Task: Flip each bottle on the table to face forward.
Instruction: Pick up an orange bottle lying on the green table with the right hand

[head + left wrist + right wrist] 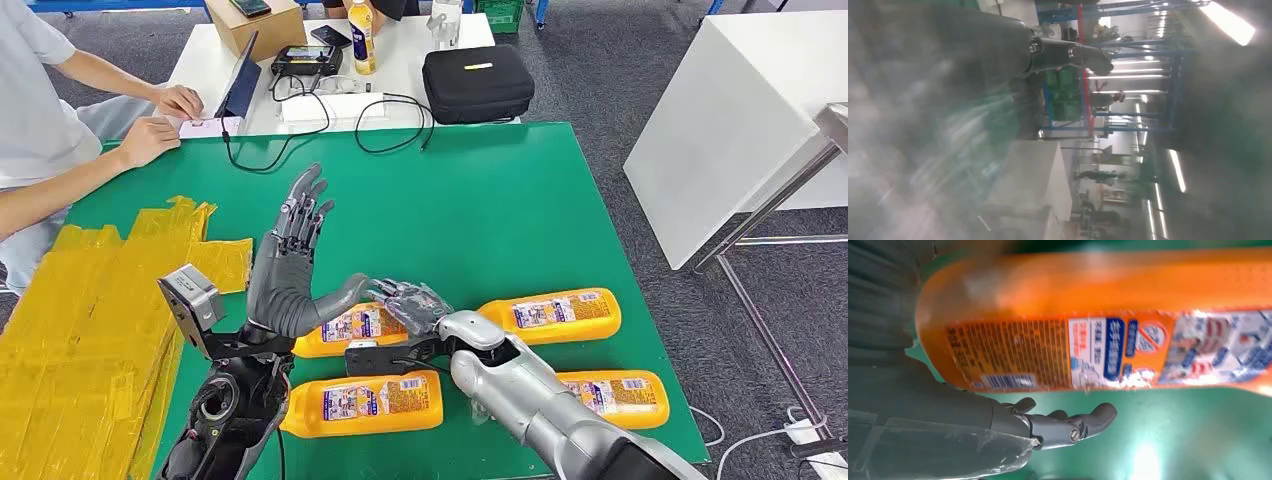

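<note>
Four bottles lay flat on green desk (pixel 520 200). Right hand (pixel 410 302) spread, empty, over rear-left bottle (pixel 350 328) — left hand (pixel 295 265) raised, fingers apart. Advice: roll bottle by long edge, brace against sliding.

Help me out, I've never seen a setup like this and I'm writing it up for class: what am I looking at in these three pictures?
It is a humanoid robot with two arms. The wide picture is its own head view, looking down at a green table. Four orange bottles lie there on their sides; one is the nearest bottle. The left hand is raised, fingers spread, holding nothing. The right hand reaches over another orange bottle; whether it touches is unclear. The other two pictures come from cameras at the wrists: the left is blurred, the right shows that bottle's label close up. A person sits at the far left.
</note>
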Robot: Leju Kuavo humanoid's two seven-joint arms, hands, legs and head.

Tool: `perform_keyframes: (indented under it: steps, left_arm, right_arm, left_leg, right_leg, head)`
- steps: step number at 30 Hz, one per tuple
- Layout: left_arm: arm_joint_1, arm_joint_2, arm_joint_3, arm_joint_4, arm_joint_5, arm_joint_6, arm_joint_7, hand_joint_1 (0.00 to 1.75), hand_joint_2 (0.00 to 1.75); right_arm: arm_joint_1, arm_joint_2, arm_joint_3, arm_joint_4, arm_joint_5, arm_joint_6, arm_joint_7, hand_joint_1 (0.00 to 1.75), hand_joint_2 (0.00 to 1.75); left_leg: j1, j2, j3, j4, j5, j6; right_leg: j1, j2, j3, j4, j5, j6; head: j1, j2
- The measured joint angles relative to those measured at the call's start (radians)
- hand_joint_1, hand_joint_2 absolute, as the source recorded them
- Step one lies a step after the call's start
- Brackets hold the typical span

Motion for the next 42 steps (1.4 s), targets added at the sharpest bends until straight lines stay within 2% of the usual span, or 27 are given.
perform_keyframes:
  steps: [7, 8, 11, 12, 20, 26, 28, 32, 36, 42]
  left_arm:
    - [-0.014, -0.004, -0.001, 0.018, 0.006, 0.003, 0.0, 0.0, 1.75]
    - [-0.015, -0.005, -0.001, 0.021, 0.006, 0.004, 0.0, 0.0, 1.75]
    - [-0.02, -0.007, -0.001, 0.029, 0.007, 0.005, 0.0, 0.0, 1.75]
    - [-0.022, -0.008, -0.001, 0.031, 0.008, 0.005, 0.0, 0.0, 1.75]
    - [-0.03, -0.009, -0.001, 0.042, 0.009, 0.006, 0.0, 0.0, 1.75]
    - [-0.03, -0.009, -0.001, 0.044, 0.01, 0.006, 0.0, 0.0, 1.75]
    - [-0.03, -0.009, -0.001, 0.044, 0.012, 0.006, 0.0, 0.0, 1.75]
    - [-0.031, -0.009, -0.001, 0.044, 0.016, 0.007, -0.001, 0.0, 1.75]
    - [-0.031, -0.009, -0.001, 0.044, 0.017, 0.01, -0.001, 0.0, 1.75]
    - [-0.024, -0.009, -0.001, 0.041, 0.017, 0.03, -0.003, 0.0, 1.75]
  right_arm:
    - [-0.053, 0.021, 0.022, 0.083, -0.01, 0.064, 0.055, 0.03, 1.75]
    - [-0.06, 0.025, 0.025, 0.097, -0.013, 0.069, 0.062, 0.11, 1.75]
    - [-0.078, 0.033, 0.028, 0.132, -0.019, 0.075, 0.075, 0.84, 1.75]
    - [-0.082, 0.036, 0.028, 0.141, -0.019, 0.075, 0.076, 1.02, 1.75]
    - [-0.097, 0.047, 0.028, 0.178, -0.024, 0.075, 0.077, 1.05, 1.75]
    - [-0.099, 0.05, 0.028, 0.19, -0.026, 0.073, 0.078, 1.61, 1.75]
    - [-0.099, 0.05, 0.028, 0.192, -0.026, 0.067, 0.079, 1.73, 1.75]
    - [-0.098, 0.052, 0.028, 0.197, -0.032, 0.028, 0.088, 1.75, 1.75]
    - [-0.086, 0.054, 0.019, 0.198, -0.053, -0.049, 0.089, 1.75, 1.75]
    - [-0.042, 0.055, -0.051, 0.173, -0.123, -0.276, 0.044, 1.75, 1.75]
  left_leg:
    - [0.0, 0.0, 0.001, 0.0, 0.0, 0.0]
    - [0.0, 0.0, 0.001, 0.0, 0.0, 0.0]
    - [0.0, 0.0, 0.002, 0.0, 0.0, 0.0]
    - [0.0, 0.0, 0.002, 0.0, 0.0, 0.0]
    - [0.0, 0.0, 0.003, 0.0, 0.0, 0.0]
    - [0.0, 0.0, 0.003, 0.0, 0.0, 0.0]
    - [0.0, 0.0, 0.004, 0.0, 0.0, 0.0]
    - [0.0, 0.0, 0.003, 0.0, 0.0, 0.0]
    - [0.0, 0.0, 0.003, 0.0, 0.0, 0.0]
    - [0.0, 0.0, 0.002, 0.0, 0.0, 0.0]
  right_leg:
    - [0.0, 0.0, 0.001, 0.0, 0.0, 0.0]
    - [0.0, 0.0, 0.001, 0.0, 0.0, 0.0]
    - [0.0, 0.0, 0.001, 0.0, 0.0, 0.0]
    - [0.0, 0.0, 0.001, 0.0, 0.0, 0.0]
    - [0.0, 0.0, 0.002, 0.0, 0.0, 0.0]
    - [0.0, 0.0, 0.003, 0.0, 0.0, 0.0]
    - [0.0, 0.0, 0.003, 0.0, 0.0, 0.0]
    - [0.0, 0.0, 0.003, 0.0, 0.0, 0.0]
    - [0.0, 0.0, 0.003, 0.0, 0.0, 0.0]
    - [0.0, 0.0, 0.003, 0.0, 0.0, 0.0]
  head:
    - [0.0, 0.0]
    - [0.0, 0.0]
    - [0.0, 0.0]
    - [0.0, 0.0]
    - [0.0, 0.0]
    - [0.0, 0.0]
    - [0.0, 0.0]
    - [0.0, 0.0]
    - [0.0, 0.0]
    - [0.0, 0.0]
